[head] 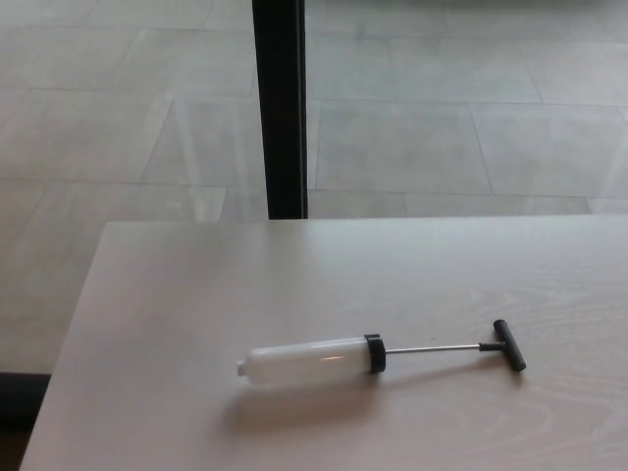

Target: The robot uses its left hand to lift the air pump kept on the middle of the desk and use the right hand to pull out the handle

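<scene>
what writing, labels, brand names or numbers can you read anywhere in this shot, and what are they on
None. The air pump lying on the desk shows a plain white barrel, a black collar, a bare metal rod and a black handle, with no print visible.
The black post and the floor tiles carry no text or signs either.

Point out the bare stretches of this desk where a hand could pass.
The desk is bare left of the air pump, behind it up to the far edge by the black post, and right beyond the handle. Nothing is crowded; only the pump lies there.
</scene>
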